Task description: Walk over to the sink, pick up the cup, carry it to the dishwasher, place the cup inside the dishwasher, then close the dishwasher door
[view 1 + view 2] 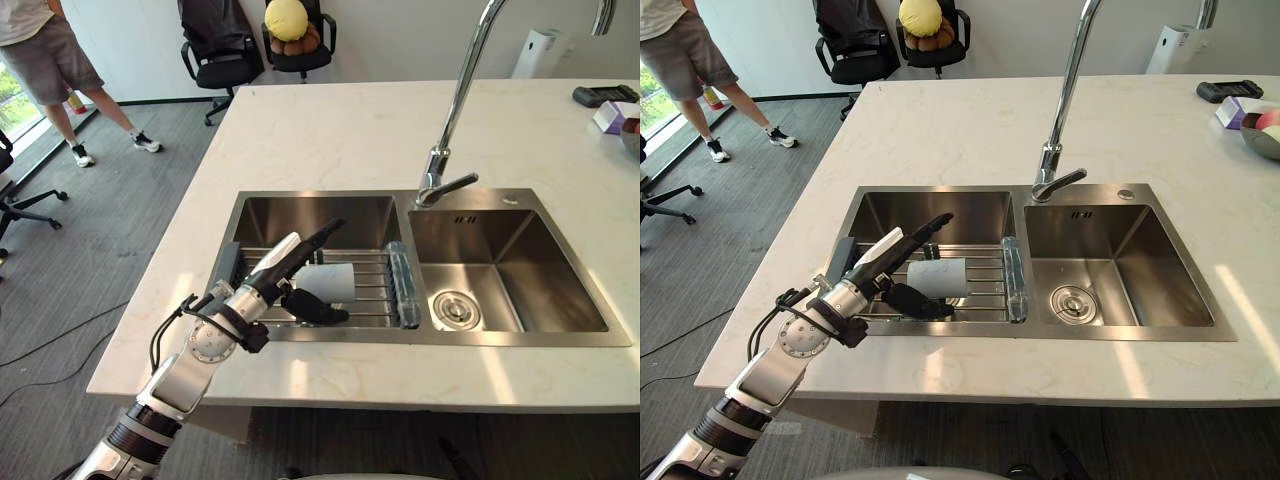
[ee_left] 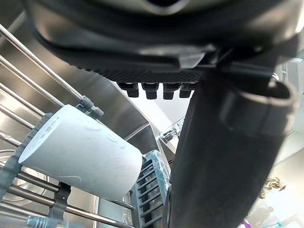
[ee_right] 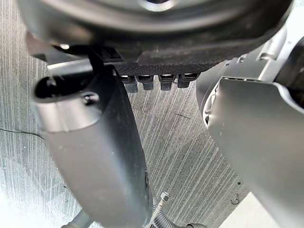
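The left hand [image 1: 283, 268] hides the left end of the cup [image 1: 338, 281] at lower centre. The tap [image 1: 460, 90] runs off the top edge at its arch. At upper left the person [image 1: 55, 60] is cut off at the waist.

Person [image 1: 50, 60] and black office chair [image 1: 222, 50] beyond white countertop [image 1: 330, 130], black device [image 1: 604, 95] on it.

Left arm [image 1: 185, 372] silver-grey, round joint housing at wrist; left hand [image 1: 300, 300] dark, white cover on back of hand.
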### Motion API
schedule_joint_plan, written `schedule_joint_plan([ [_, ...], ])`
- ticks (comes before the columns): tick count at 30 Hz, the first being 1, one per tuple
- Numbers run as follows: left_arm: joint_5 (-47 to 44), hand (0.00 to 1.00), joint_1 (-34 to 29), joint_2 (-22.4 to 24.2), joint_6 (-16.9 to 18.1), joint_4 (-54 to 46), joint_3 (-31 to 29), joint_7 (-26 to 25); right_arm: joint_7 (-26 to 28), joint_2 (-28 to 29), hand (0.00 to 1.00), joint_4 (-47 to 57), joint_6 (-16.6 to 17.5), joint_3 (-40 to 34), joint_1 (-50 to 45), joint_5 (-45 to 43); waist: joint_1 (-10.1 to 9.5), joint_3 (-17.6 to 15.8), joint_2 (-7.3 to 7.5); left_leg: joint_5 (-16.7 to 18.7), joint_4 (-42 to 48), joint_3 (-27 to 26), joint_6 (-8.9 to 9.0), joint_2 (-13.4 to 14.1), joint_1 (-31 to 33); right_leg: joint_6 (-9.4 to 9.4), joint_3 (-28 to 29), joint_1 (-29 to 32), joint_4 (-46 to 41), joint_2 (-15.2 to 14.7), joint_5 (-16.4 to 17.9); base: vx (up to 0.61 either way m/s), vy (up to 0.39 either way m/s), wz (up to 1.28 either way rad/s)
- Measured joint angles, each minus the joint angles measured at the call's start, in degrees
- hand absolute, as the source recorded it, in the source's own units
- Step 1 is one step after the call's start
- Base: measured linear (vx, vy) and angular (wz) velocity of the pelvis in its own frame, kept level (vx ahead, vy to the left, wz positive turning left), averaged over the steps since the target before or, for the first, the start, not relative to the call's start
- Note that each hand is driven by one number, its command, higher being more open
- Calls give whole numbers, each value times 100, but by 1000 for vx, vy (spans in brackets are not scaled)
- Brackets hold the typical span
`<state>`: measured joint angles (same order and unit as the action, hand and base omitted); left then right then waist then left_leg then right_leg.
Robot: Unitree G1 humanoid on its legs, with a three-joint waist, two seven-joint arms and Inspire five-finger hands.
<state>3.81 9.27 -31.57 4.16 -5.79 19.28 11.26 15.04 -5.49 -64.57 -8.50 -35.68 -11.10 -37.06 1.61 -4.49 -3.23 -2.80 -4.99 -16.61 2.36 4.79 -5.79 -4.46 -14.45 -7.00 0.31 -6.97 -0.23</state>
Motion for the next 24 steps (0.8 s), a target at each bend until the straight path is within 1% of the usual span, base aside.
schedule_joint_plan([
  [5, 4, 100, 51, -169, -58, 324, 33, -1, -4, 1, 100, 10, -4, 1, 7, -4, 67, -5, 7, 2, -1, -16, 3, 3, -4, 5, 12, 0, 10, -2, -6, 0, 0, 0],
  [15, 19, 100, 80, -170, -91, 650, 62, -59, -69, 26, 100, 71, -65, 7, 5, -214, 69, -27, 41, 12, -1, -109, 16, 20, -30, 3, 100, -1, 66, 6, -61, -15, -16, -4],
  [24, 21, 100, 245, -169, -85, 898, 198, -59, -151, 75, 100, 109, -118, 23, -58, -223, 78, -28, 46, 13, -28, -161, 18, 26, -59, -3, 154, -1, 74, 8, -83, -17, -10, -3],
])
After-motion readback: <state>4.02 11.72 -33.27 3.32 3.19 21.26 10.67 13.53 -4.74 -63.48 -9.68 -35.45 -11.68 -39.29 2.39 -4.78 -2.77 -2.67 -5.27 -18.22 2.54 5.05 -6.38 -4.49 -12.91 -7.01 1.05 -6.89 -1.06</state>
